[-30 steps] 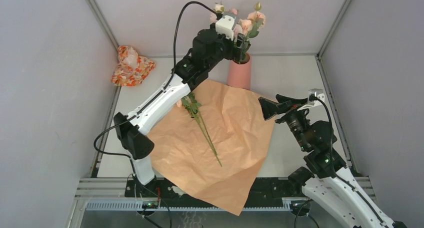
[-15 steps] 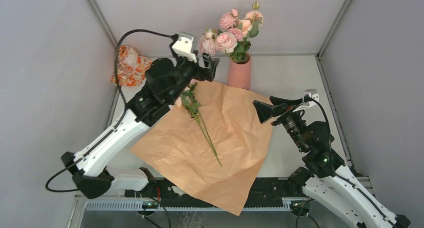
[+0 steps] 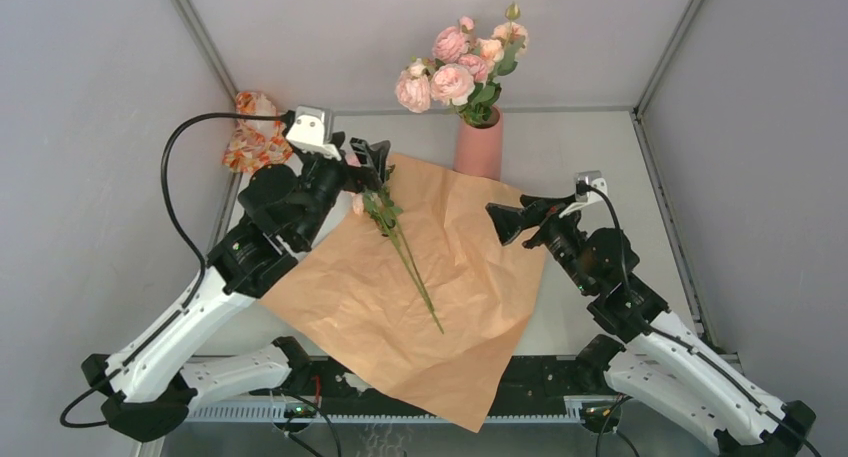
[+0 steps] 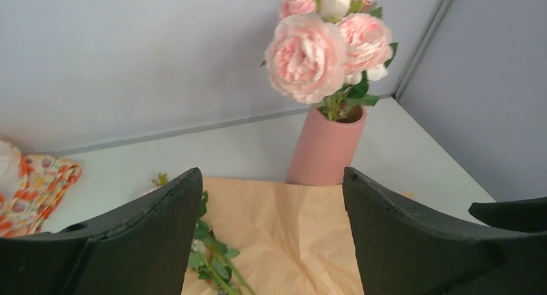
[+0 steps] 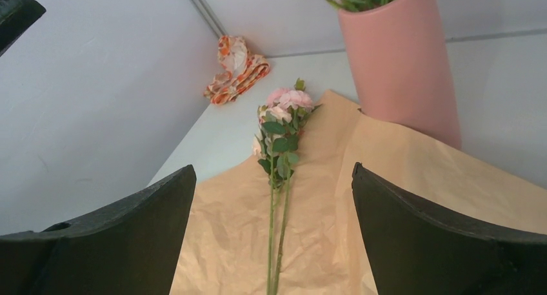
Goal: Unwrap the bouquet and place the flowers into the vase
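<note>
1. The vase (image 3: 478,149) stands upright at the far side of the bench (image 3: 590,147), at the far edge of the spread brown wrapping paper (image 3: 470,287). Pink roses (image 3: 455,72) stand in its mouth.
2. Two rose stems lie loose on the paper.
3. Left claw (image 3: 365,162): jaws apart, empty, near those stems' bloom end.
4. Right claw (image 3: 515,217): jaws wide apart, empty, at the paper's right edge.
5. An orange floral-patterned bundle (image 3: 255,132) lies in the far-left corner.
</note>
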